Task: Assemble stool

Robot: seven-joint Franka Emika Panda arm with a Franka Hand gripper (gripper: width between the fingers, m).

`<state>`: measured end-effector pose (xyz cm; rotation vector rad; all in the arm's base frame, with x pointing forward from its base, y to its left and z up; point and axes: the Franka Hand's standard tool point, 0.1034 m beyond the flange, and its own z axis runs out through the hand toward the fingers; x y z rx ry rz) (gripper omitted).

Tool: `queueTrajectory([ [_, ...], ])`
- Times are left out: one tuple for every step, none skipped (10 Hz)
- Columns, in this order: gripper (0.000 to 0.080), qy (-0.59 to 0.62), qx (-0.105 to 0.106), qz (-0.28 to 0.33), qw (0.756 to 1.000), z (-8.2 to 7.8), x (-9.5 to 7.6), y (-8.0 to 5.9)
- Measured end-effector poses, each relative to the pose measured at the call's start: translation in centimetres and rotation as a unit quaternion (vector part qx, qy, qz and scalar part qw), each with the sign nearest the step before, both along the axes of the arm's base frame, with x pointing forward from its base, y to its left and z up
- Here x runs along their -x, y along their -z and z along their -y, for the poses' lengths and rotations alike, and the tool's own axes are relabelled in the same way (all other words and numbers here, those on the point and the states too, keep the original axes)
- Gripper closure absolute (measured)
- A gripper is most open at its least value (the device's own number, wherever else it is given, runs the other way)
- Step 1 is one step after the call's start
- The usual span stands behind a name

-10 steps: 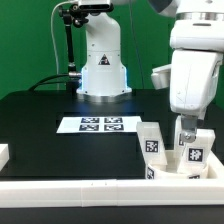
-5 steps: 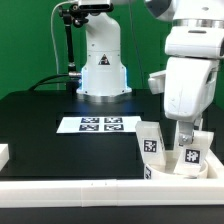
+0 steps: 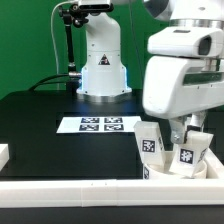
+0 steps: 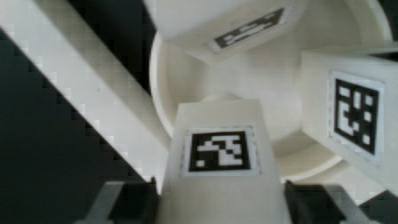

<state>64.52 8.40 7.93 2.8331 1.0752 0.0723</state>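
The gripper [image 3: 190, 138] sits low in the right part of the exterior view, its fingers closed onto a white block leg [image 3: 188, 152] that bears a black-and-white tag. The leg is tilted, its top leaning toward the exterior view's right, and its upper end disappears between the jaws. In the wrist view the same leg [image 4: 219, 140] fills the centre, tag facing the camera, with a dark finger pad [image 4: 121, 203] pressed against one side and the other pad against the opposite side, so the jaws are clamped on it with no visible gap.

Just beside the held leg, toward the exterior view's left, a second block leg [image 3: 150, 141] stands nearly upright with its own tag showing. Both legs are at the round disc seat [image 3: 165, 176], whose white rim curves along the lower right corner of the exterior view; the wrist view shows the seat's curved wall [image 4: 178, 70] behind the held leg and another tagged block [image 4: 356, 105] close at hand. Whether the held leg's foot touches the seat cannot be told.

Further out, the marker board [image 3: 98, 125] lies flat on the black table [image 3: 40, 120], centre left, well apart from the gripper. A long white rail [image 3: 70, 190] runs along the bottom edge.
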Motion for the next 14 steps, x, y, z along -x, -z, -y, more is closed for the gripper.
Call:
queueTrajectory([
  [0.0459,0.028,-0.006,0.001,1.000,0.36,-0.03,0.01],
  [0.0459,0.074,-0.016,0.004,0.997,0.60,-0.10,0.02],
  [0.0459,0.121,-0.025,0.008,0.992,0.84,-0.19,0.00],
  [0.0458,0.153,-0.027,0.012,0.988,0.90,-0.23,-0.02],
  [0.0458,0.187,-0.031,0.014,0.982,0.84,-0.22,-0.01],
  [0.0458,0.226,-0.034,0.017,0.973,0.84,-0.22,-0.01],
  [0.0458,0.255,-0.036,0.019,0.966,0.84,-0.22,-0.01],
  [0.0458,0.277,-0.038,0.020,0.960,0.84,-0.22,-0.01],
  [0.0458,0.322,-0.042,0.024,0.946,0.83,-0.23,-0.02],
  [0.0458,0.371,-0.051,0.029,0.927,0.87,-0.31,-0.03],
  [0.0458,0.425,-0.067,0.034,0.902,1.01,-0.52,-0.10],
  [0.0458,0.466,-0.076,0.040,0.881,1.00,-0.64,-0.10],
  [0.0458,0.503,-0.081,0.041,0.859,1.01,-0.66,-0.11],
  [0.0458,0.539,-0.083,0.043,0.837,1.21,-0.65,-0.10],
])
